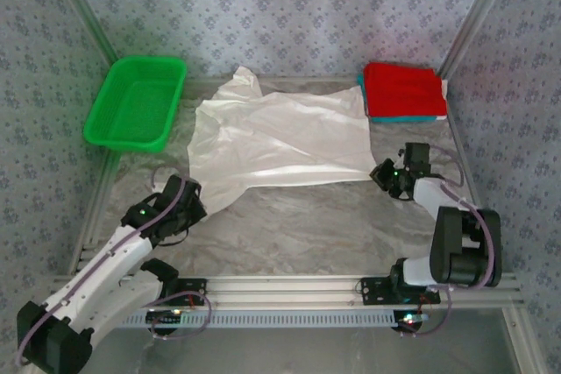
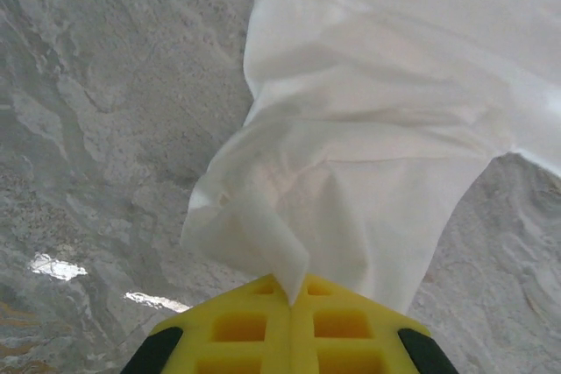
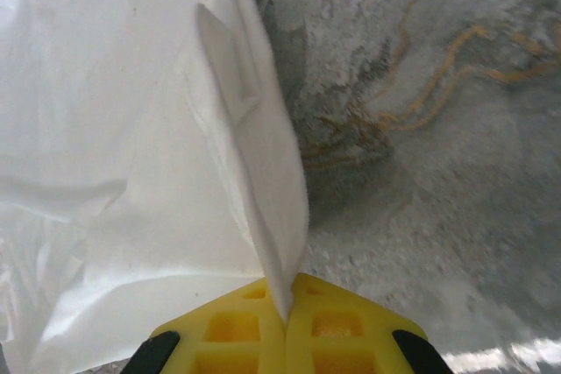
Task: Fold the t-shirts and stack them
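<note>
Left jaws, right jaws each pinching white t-shirt (image 1: 280,137) edge, cloth between

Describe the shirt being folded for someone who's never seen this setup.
On the grey marbled table, between the green basket and the folded red-and-teal stack, lies a white t-shirt. It's the only one spread open, pinched by the left gripper and right gripper.
</note>
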You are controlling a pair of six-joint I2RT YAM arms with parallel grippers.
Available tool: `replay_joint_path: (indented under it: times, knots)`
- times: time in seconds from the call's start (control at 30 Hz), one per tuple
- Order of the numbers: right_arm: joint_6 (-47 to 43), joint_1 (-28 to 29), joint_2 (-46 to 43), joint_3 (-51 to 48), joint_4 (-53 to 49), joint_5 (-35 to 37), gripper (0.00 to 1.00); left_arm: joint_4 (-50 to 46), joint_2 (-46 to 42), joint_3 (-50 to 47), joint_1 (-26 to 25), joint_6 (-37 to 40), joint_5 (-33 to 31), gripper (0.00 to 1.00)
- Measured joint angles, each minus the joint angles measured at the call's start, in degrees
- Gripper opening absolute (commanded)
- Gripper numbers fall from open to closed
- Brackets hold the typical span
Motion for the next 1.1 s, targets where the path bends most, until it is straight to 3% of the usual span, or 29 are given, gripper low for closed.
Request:
replay_joint_path:
  times: [0.23, 0.47, 0.73, 0.87, 1.1]
  knots:
    - [0.02, -0.26, -6.88, -3.15, -7.37, 0.13, 0.0, -2.86, 0.0, 2.23, -1.33, 1.25, 1.14, 0.0]
    - [0.68, -0.33, -15.8, -5.44, -18.14, 0.72, 0.0, -14.08, -1.07, 11.93, -16.33, -2.38, -6.67, 0.0]
    - [0.79, -0.63, -19.61, -2.69, -26.99, 1.42, 0.0, -22.73, -0.09, 18.12, -22.49, -4.2, -14.99, 0.0]
    - [0.55, -0.55, -16.94, 0.24, -28.2, 1.46, 0.0, -22.08, 2.99, 21.27, -20.15, 1.14, -16.68, 0.0]
    - [-1.4, 0.07, -10.08, 9.2, -28.35, 2.29, 0.0, -15.37, 15.5, 31.98, -3.87, 17.49, -8.41, 0.0]
